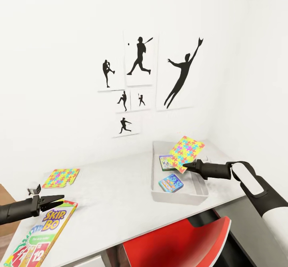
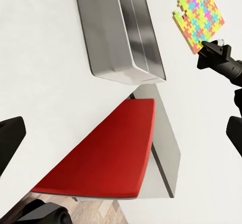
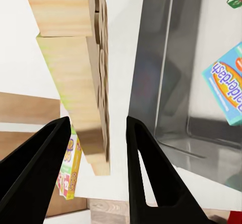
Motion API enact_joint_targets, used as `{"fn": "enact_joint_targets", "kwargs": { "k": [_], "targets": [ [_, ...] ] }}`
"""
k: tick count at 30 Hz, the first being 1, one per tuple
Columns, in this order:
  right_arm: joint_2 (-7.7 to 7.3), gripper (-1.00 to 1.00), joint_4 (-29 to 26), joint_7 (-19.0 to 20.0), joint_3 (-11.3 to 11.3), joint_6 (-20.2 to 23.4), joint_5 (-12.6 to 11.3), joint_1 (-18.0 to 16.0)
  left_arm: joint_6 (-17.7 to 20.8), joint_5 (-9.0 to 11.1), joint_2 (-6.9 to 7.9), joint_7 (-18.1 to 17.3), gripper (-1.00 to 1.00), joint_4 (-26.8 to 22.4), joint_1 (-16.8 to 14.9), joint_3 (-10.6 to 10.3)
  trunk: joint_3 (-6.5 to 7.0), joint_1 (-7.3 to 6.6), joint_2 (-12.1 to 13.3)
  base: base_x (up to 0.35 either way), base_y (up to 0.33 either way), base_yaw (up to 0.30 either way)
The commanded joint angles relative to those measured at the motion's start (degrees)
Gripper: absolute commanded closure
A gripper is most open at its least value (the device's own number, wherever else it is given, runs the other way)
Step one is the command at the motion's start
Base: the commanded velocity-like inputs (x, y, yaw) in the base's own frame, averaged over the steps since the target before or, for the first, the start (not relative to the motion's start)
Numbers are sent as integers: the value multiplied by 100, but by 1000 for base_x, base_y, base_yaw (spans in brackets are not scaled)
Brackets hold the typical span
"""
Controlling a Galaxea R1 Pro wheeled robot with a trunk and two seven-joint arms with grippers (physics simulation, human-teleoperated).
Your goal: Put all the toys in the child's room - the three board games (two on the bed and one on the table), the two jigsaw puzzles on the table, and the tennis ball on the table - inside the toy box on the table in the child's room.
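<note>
Sitting nearest: a red chair [image 1: 180, 243] is tucked under the front edge of the white table [image 1: 120, 195].
Skip-Bo board game: this green and yellow box [image 1: 44, 235] lies flat on the table's near left corner, outside the toy box.
Left gripper: the left gripper [image 1: 60, 198] hovers just above the far end of the Skip-Bo box. In the left wrist view its fingers [image 2: 10, 138] stand wide apart with nothing between them.
Jigsaw on the table: one jigsaw puzzle [image 1: 61, 177] lies flat on the left part of the table, beyond the left gripper and well apart from the toy box.
Right gripper: the right gripper [image 1: 187, 165] reaches in from the right, over the toy box. In the right wrist view its fingers [image 3: 151, 168] are spread.
Lifted jigsaw: the second jigsaw puzzle [image 1: 186, 149] is tilted in the air above the toy box, its lower edge at the right gripper's tip. Its wood-coloured underside [image 3: 75, 82] sits between the spread fingers with a gap on one side.
Toy box: the grey toy box [image 1: 180, 197] stands on the right part of the table.
Inside the toy box: a light blue board game [image 1: 171, 183] lies flat near the front. A greenish board game [image 1: 166, 162] lies behind it, partly under the lifted jigsaw.
Wall: black baseball silhouette posters [image 1: 140, 61] hang on the white wall behind the table.
</note>
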Motion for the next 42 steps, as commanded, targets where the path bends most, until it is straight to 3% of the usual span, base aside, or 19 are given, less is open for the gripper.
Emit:
{"fn": "enact_joint_targets", "kwargs": {
  "k": [1,15,37,42],
  "targets": [
    [-5,100,0,57,7,3,54,-7,61,-6,3,-26,-100,-1,-4,0,-13,4,-13,0,0,0],
    [-5,100,11,57,-16,3,46,-14,61,-6,7,-26,-100,-1,-4,1,-30,4,-13,0,0,0],
    [-2,100,45,63,-44,3,45,-73,61,-6,7,-26,-100,-3,-4,4,-231,4,-13,0,0,0],
    [3,100,50,65,-7,3,45,-229,64,-6,7,-26,-100,-125,-5,3,-278,4,-13,0,0,0]
  ]
}}
